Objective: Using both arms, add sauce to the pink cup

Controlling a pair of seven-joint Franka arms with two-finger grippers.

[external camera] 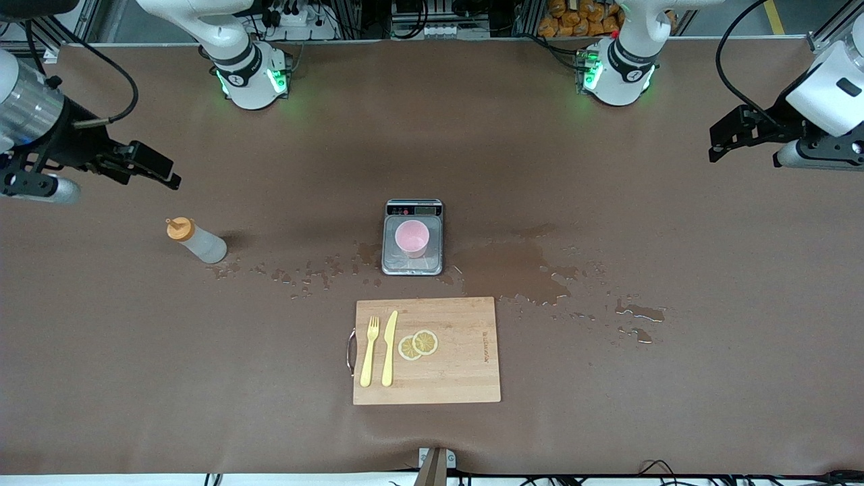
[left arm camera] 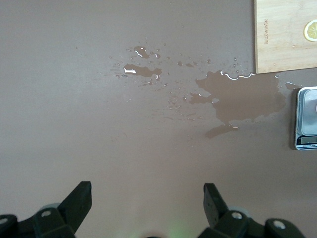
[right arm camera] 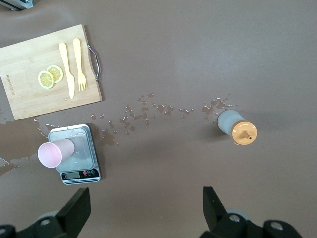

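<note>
One sauce bottle (external camera: 196,241) is seen centre-left of the frame; one pink cup (external camera: 412,237) is set on one scale (external camera: 412,260) at centre. The left gripper (external camera: 717,143) and right gripper (external camera: 169,177) are held spread, empty, at the frame's edges.

The middle of the table (external camera: 135,378) was crowded: the scale (external camera: 412,237) with the cup (external camera: 412,237) on it stood at frame centre, the board (external camera: 426,350) just below. The sauce (external camera: 196,241) stood alone at centre left, open table all round it. Puddles (external camera: 520,266) lay right of the scale. Both grippers (external camera: 152,165) (external camera: 725,138) hung spread at the frame's upper edges.
</note>
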